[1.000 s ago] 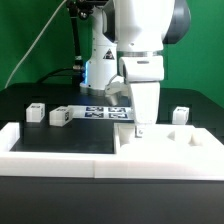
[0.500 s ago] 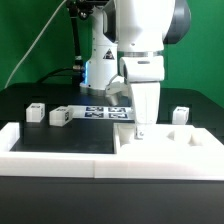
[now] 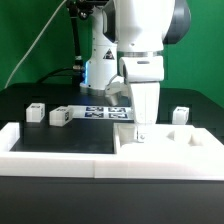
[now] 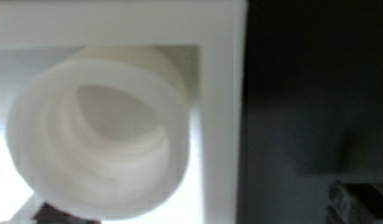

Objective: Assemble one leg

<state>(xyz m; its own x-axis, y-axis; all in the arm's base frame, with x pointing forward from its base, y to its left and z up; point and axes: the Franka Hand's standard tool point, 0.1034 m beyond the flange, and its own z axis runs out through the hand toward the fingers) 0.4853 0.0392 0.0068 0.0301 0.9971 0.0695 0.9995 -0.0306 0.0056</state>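
Note:
My gripper (image 3: 140, 127) points straight down, its tip at the far corner of the wide white slab (image 3: 172, 150) on the exterior view's left side of that slab. From this side the fingers look like one narrow wedge, so their gap is hidden. The wrist view is very close to the slab (image 4: 216, 150), showing a big round hole (image 4: 95, 130) and the slab's edge against the black table. Three legs stand apart from the gripper: two at the exterior view's left (image 3: 36, 113) (image 3: 60, 116) and one at the right (image 3: 180, 115).
A white raised frame (image 3: 50, 142) runs along the table's front, left of the slab. The marker board (image 3: 100, 111) lies behind the gripper, near the robot's base (image 3: 100, 65). The table is black, with a green backdrop behind.

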